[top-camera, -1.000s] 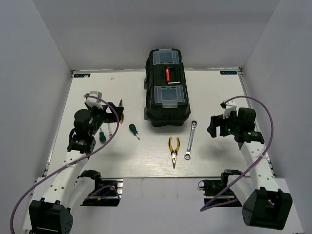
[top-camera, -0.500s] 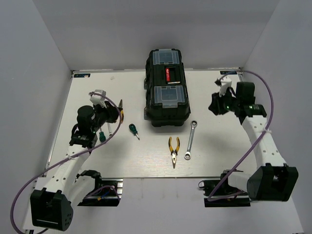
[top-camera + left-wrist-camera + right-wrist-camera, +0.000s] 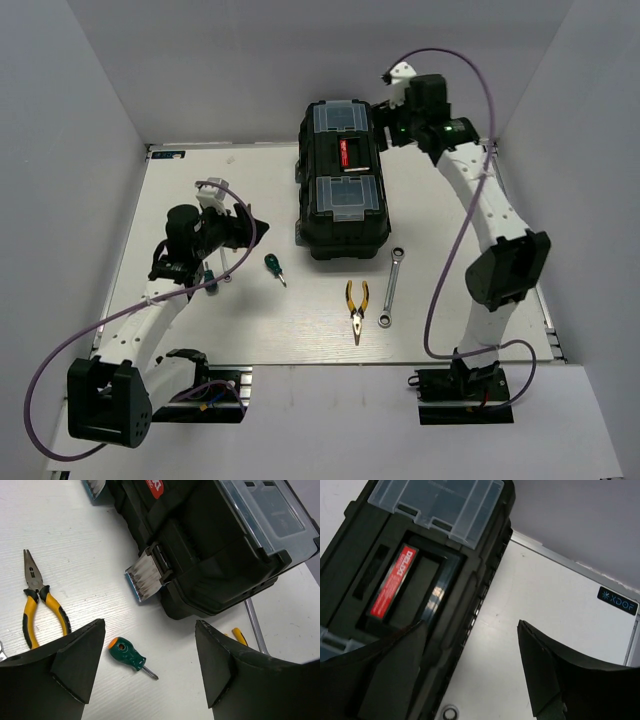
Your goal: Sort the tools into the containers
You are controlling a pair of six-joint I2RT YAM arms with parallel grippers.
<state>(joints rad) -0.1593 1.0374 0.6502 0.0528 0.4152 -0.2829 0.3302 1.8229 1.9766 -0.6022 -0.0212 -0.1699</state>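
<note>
Black toolbox (image 3: 340, 232) just beside my right end effector (image 3: 471, 624), spread wide, empty; my left end effector (image 3: 150, 625), likewise wide and empty, hovers over a green screwdriver (image 3: 127, 656).

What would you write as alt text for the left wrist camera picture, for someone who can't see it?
Framed by the left arm's open tool, a small green-handled screwdriver lies on a white table. Yellow-handled pliers lie at the picture's left, and a black toolbox with a clear lid fills the upper right.
</note>
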